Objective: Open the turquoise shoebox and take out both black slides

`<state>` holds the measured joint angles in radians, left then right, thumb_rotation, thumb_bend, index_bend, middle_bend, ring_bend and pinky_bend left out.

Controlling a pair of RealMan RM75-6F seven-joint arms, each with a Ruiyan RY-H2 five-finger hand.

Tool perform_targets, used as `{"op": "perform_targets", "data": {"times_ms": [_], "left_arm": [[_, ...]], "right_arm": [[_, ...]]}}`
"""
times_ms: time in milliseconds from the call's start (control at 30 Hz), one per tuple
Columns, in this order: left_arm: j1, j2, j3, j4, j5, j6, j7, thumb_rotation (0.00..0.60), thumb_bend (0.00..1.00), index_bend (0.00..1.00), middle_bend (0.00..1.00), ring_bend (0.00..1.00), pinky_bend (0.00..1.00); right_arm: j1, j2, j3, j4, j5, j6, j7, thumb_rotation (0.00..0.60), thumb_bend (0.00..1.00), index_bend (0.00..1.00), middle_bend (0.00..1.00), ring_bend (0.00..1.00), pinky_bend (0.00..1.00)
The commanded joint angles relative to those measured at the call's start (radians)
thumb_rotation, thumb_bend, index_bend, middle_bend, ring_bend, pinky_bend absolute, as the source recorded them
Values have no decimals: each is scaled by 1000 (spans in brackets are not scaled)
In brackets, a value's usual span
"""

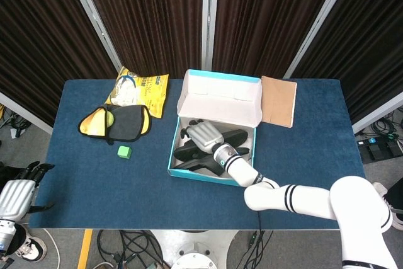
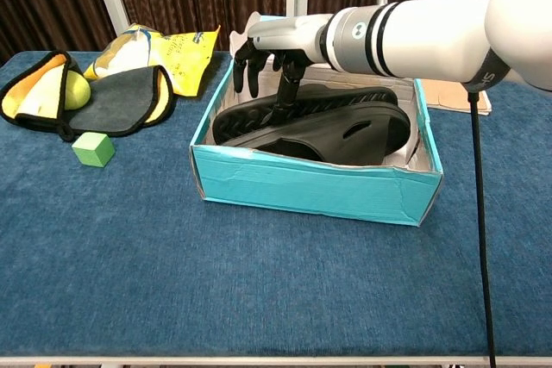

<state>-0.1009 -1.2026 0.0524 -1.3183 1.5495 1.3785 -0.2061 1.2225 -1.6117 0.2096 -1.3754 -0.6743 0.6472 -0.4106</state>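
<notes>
Two black slides (image 2: 319, 122) in open turquoise shoebox (image 2: 310, 185) | right robot hand (image 2: 276, 45) open at upper slide | left robot hand (image 1: 16, 194) released, off-surface | next: lift clear

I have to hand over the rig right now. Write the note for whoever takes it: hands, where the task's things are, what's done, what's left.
Right hand: inside the turquoise shoebox, fingers pointing down onto the upper black slide; a closed grip isn't visible.
Left hand: off the table's near-left corner, holding nothing.
Box: open, lid flipped back. Both slides are in it, the second black slide lying nearer the front wall.
Done: box opened.
Left: lift out both slides.
</notes>
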Motion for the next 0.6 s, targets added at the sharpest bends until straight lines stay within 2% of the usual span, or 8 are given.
{"op": "perform_targets", "data": {"times_ms": [33,233,400,467,600], "left_arm": [[-1,-1,0,0,-1,-3,0,600,3,157,147,81,296],[-1,1,6,0,0,-10,-2,600,3,157,148,81,296],[-1,1,7,1,1,-10,-4,600,4,157,148,81,296],[-1,1,7,1,2,-8,-5,600,5,157,148,81,296],[-1,1,7,2,0,-10,-4,600,4,157,148,81,296]], "right_arm": [[15,5,-10,6,26,-21,-1,600,0,308,337,156,216],[39,-3,-34,22,59,-31,-10,600,5,337,337,182,243],[47,-10,-38,26,61,-14,-5,600,29,422,384,241,308],[47,-13,-41,27,57,-2,-6,600,54,491,432,291,376],[45,-20,-48,30,41,34,-16,600,128,683,577,440,580]]}}
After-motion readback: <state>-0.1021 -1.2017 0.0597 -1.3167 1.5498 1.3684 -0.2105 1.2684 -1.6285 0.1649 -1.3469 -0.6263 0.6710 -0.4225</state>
